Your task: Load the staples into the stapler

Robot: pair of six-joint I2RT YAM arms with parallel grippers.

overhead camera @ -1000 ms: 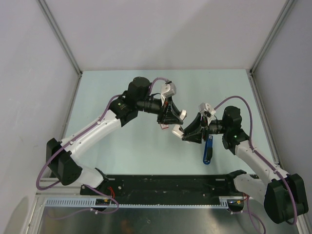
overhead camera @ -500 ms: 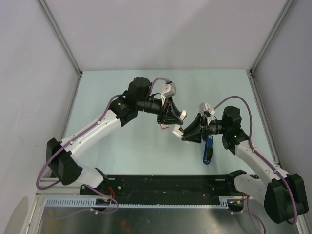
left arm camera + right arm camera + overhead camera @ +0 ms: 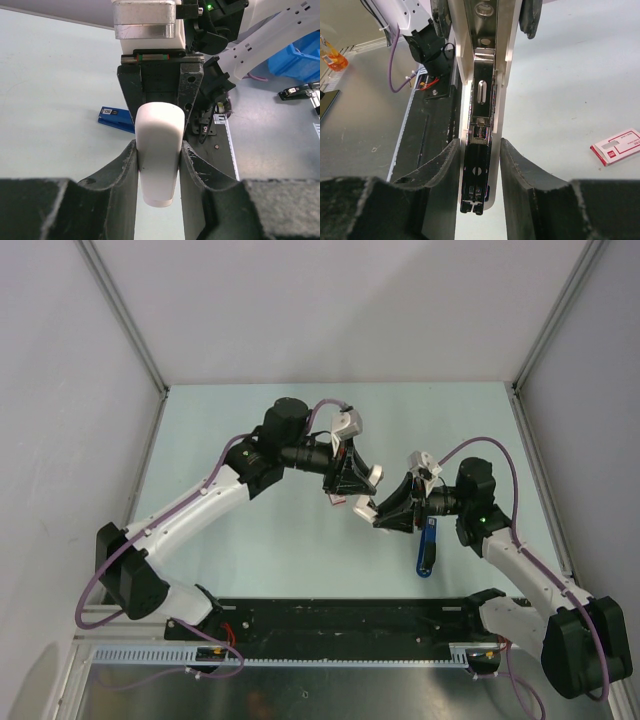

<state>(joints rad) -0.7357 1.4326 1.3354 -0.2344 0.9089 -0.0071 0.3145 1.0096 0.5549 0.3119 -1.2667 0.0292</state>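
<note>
Neither arm has shifted visibly since the earlier frames. The left pincer (image 3: 159,145) is clamped tight on one end of the white-sided stapler (image 3: 481,90), above the table (image 3: 290,550) centre. The right pincer (image 3: 479,142) jaws closely flank the other end; whether they touch it cannot be determined. In the right wrist view, the staple box (image 3: 617,146) lies at 4 o'clock from the stapler.

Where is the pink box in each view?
Top: pink box near the picture's centre.
Left wrist: not in it.
Right wrist: pink box at the right edge, mid-height.
Shared landmark: white piece, central in both wrist views, just right of the box from above.
</note>
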